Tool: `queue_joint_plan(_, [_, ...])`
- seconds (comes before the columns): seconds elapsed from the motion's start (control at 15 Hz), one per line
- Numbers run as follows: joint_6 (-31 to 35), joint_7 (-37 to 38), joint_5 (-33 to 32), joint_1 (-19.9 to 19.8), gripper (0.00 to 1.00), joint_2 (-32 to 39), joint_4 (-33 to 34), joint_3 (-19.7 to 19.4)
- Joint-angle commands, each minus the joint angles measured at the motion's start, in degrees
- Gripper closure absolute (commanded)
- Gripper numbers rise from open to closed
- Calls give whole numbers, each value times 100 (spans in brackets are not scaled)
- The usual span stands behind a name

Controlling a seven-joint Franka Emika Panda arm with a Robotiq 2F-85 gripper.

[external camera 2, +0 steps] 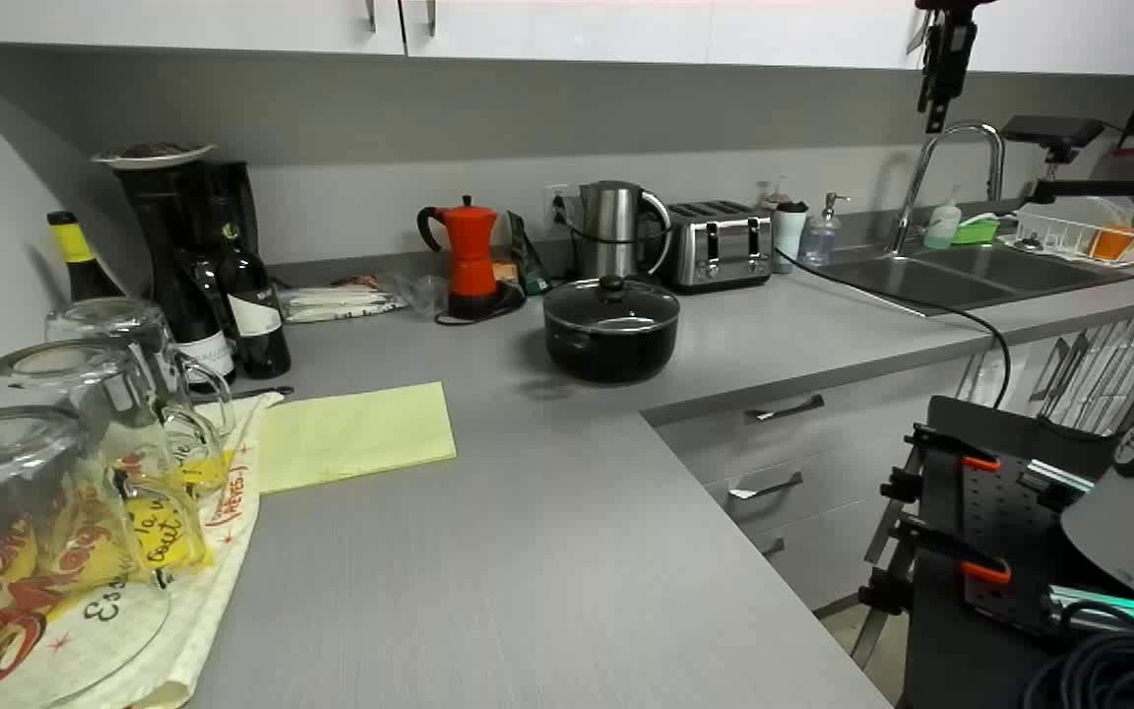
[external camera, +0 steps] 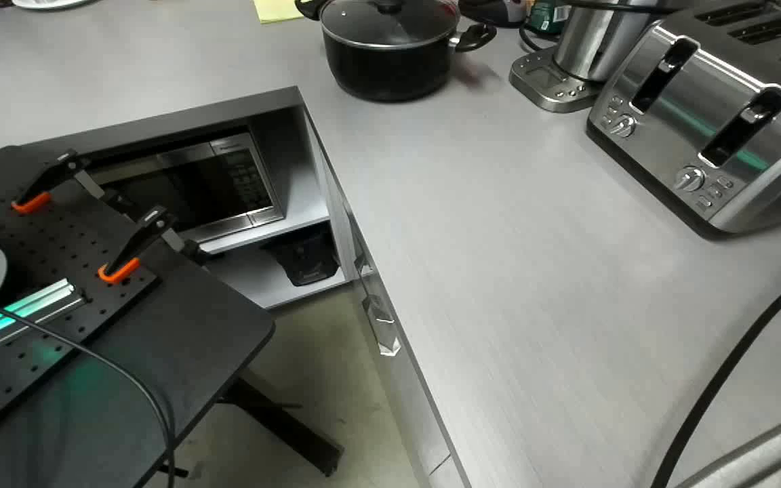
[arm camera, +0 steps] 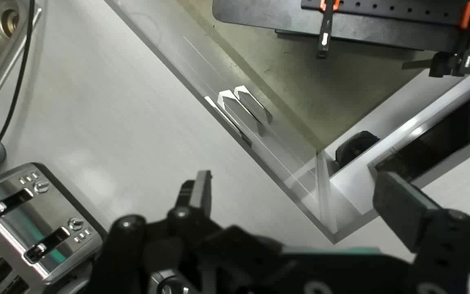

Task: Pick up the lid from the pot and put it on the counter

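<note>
Lid (external camera 2: 611, 308), one: clear glass, metal-rimmed, with black knob (external camera 2: 611, 283); seated on the pot, not yet lifted.

Pot (external camera 2: 616, 356), one: black, two-handled; stood upright on the bench (external camera 2: 518, 551). With the pot taken as clock centre in an exterior view, a steel kettle (external camera 2: 609, 212) is found near it at 12 o'clock, a toaster (external camera 2: 732, 246) at 2, a red moka pot (external camera 2: 472, 251) at 10 and a yellow sheet (external camera 2: 355, 438) at 8.

Pincer (arm camera: 293, 177), one: spread wide, nothing held between the fingers (arm camera: 400, 210); hung high at 2 by the same clock, well apart from the lid. Lid and pot are not made out in the wrist view.

Handling note: the step in hand is judged to be the approach. The pincer is best carried over above kettle and toaster height, centred on the knob and lowered straight, with the fingers set evenly either side, below its top, and the glass left unpressed. The lid should be raised level until free, moved toward 7 o'clock, and lowered flat onto the bench apart from the yellow sheet, the knob being released only then.
</note>
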Motion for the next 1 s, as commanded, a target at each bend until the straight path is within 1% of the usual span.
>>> queue_joint_plan(0.0, [-47, 82, -77, 158, 0, 1, 20, -110])
queue_joint_plan(0.53, [3, 84, -82, 187, 0, 74, 43, -94])
queue_joint_plan(0.73, [152, 29, -137, 380, 0, 492, 213, 28])
queue_joint_plan(0.93, [474, -83, -72, 591, 0, 1298, 661, 27])
